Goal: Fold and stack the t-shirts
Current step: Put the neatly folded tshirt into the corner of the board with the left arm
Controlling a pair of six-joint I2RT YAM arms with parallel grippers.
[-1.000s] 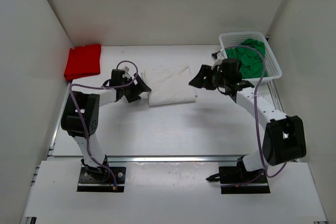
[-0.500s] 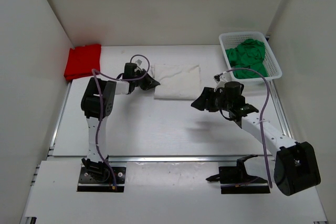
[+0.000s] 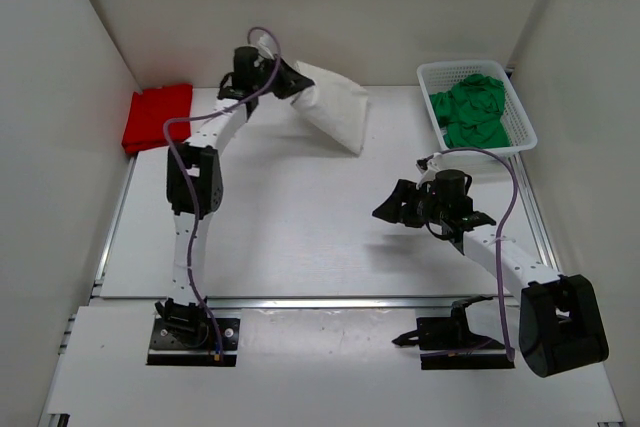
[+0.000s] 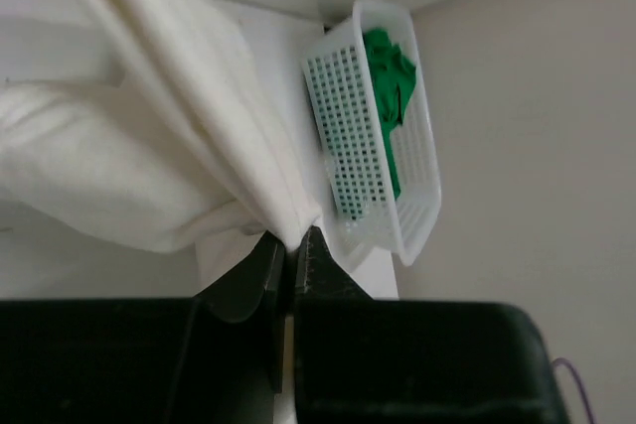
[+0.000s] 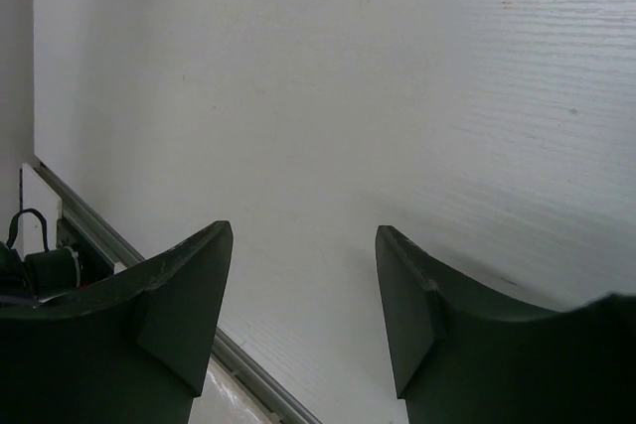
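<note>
The white t-shirt (image 3: 335, 109) is soft matt cloth, the basket (image 4: 343, 136) perforated white plastic.

white t-shirt (image 4: 149, 146) cropped in left wrist view, green t-shirt (image 4: 390, 71) partly behind basket (image 4: 343, 136) wall

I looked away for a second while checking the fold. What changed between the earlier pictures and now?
The left gripper closed on the white t-shirt and lifted it up toward the back. The right gripper, open and empty, drew back toward the near side. The red t-shirt and the green t-shirt in the basket stayed put.
</note>
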